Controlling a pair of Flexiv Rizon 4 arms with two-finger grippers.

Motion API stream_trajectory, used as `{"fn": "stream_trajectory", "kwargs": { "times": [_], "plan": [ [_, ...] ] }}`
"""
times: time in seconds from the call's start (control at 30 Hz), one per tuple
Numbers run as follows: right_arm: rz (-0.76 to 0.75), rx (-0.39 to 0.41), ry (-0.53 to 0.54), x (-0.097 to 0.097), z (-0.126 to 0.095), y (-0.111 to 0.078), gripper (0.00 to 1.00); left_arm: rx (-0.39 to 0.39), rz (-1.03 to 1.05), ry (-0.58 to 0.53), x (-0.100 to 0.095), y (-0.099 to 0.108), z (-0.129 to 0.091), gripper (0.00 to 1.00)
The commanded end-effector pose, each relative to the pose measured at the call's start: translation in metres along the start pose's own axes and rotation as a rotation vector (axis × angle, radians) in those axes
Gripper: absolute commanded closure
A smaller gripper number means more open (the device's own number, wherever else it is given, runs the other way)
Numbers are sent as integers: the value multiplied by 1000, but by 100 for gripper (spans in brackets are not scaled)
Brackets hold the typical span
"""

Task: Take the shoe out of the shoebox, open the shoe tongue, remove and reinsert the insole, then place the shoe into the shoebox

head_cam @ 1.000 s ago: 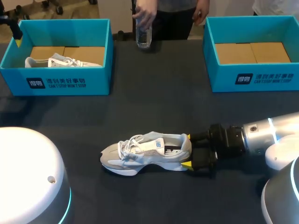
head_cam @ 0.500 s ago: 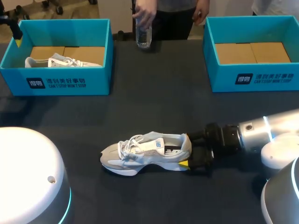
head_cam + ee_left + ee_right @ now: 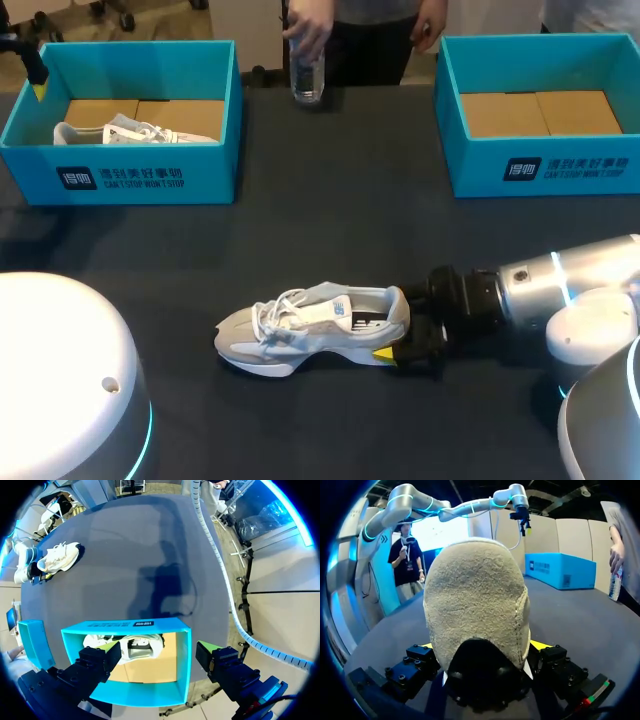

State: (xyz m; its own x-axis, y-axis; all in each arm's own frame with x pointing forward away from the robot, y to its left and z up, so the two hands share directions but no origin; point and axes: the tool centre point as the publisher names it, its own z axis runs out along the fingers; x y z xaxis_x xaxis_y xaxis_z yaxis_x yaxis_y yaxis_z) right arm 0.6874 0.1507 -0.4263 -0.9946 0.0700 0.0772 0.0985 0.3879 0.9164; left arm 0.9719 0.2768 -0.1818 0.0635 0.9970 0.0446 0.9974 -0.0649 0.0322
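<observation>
Right arm has slid in toward the shoe [image 3: 315,330] since 1 s ago, so the right gripper [image 3: 397,325] now reaches further along the heel; the shoe itself hasn't shifted. L to R: left gripper [image 3: 158,650] hangs w/ fingers released and wide apart, nothing btw them. Directly under it sits the left box [image 3: 184,670] w/ a second shoe [image 3: 127,645] inside. Well apart from that gripper, on the table [image 3: 330,230], the task's shoe stands on its sole, heel btw the right gripper's fingers, toe pointing straight ahead of it. Right gripper looks released: yellow tips flank both sides of the heel, no squeeze showing yet. Right box [image 3: 560,165] stands off to that gripper's side, well apart, cardboard floor showing. Judging by this, step in hand = grab the heel to carry the shoe to a box. To do it well: push in until the pads sit past the soft collar, on the firmer heel, then clamp evenly so the shoe doesn't twist. Lift level, since the toe may sag b/c the grip is at one end. Clear the box wall before lowering.
</observation>
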Motion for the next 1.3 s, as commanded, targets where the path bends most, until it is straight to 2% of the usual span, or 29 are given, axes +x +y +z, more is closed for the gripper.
{"fn": "stream_trajectory", "kwargs": {
  "times": [0.03,0.4,0.43,0.47,0.5,0.53,0.77,1.3],
  "plan": [
    [-1,-3,-4,0,6,-1,0,0,1,3,0,0,-1,0],
    [-11,-13,-5,-1,11,0,0,0,1,3,0,0,-1,0],
    [-14,-13,-8,-1,11,1,2,0,1,3,0,0,-1,0],
    [-15,-13,-10,-1,11,1,53,0,1,3,0,0,-1,0],
    [-15,-10,-18,-1,11,1,74,0,1,3,0,0,-1,0],
    [-14,-9,-25,-1,12,1,98,0,1,3,0,0,-1,0],
    [-15,-15,-79,-1,12,0,100,0,1,3,0,0,-1,0],
    [-7,-23,-82,-1,11,-1,100,0,1,3,0,0,-1,0]
  ]
}}
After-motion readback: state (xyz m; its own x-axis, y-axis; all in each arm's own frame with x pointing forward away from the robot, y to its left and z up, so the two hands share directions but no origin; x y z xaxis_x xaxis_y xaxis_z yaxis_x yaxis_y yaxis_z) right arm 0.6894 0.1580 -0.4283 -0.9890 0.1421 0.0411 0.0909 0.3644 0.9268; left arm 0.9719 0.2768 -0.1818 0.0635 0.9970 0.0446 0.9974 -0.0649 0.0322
